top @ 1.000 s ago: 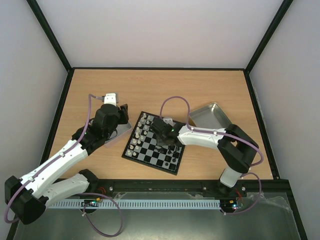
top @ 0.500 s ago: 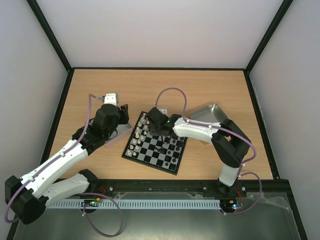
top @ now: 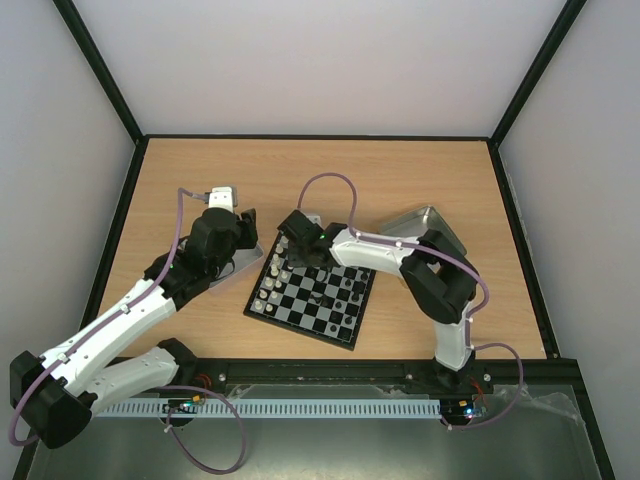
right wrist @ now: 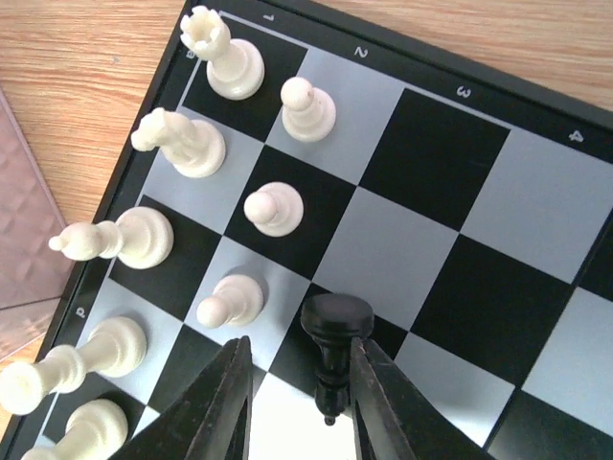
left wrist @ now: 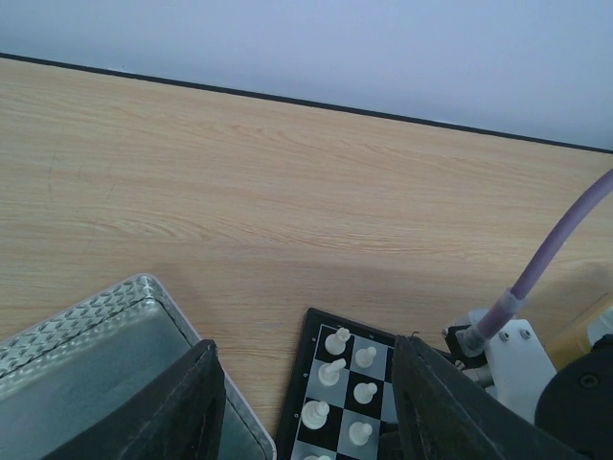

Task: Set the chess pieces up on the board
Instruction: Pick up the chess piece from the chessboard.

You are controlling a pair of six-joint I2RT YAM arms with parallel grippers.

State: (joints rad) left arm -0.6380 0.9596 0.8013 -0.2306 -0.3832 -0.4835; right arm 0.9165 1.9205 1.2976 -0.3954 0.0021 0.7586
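Running this one remotely: nearest the right wrist cam, the right jaws are partly open, one black piece [right wrist: 333,350] against one finger with a clear gap to the other. It's over the white end of the board [right wrist: 436,144]; how high off the squares, I can't tell. My worry is the white pawn [right wrist: 230,299] just beside one finger: if I drop straight down or open wide there, that finger probably clips it. These chessmen are so tiny that one nudge could knock it into the bishop [right wrist: 115,241] and the back row behind. The black piece also isn't gripped between the fingers, so I reckon it could twist or slip and land on its side. Plus it's a black man among white ones, so leaving it here likely means the wrong square. Further off, the left jaws are spread wide with nothing in them, hovering by the metal tray [left wrist: 96,355] just beside the board's corner. That's close enough to the right arm [top: 375,252] that swinging either one carelessly could bump them. The board itself sits mid-worktop [left wrist: 287,192]. Writing: just 1, 2, 3, 4 along the board's frame, plus a side letter, d or p, can't say which. No brand anywhere I can see.
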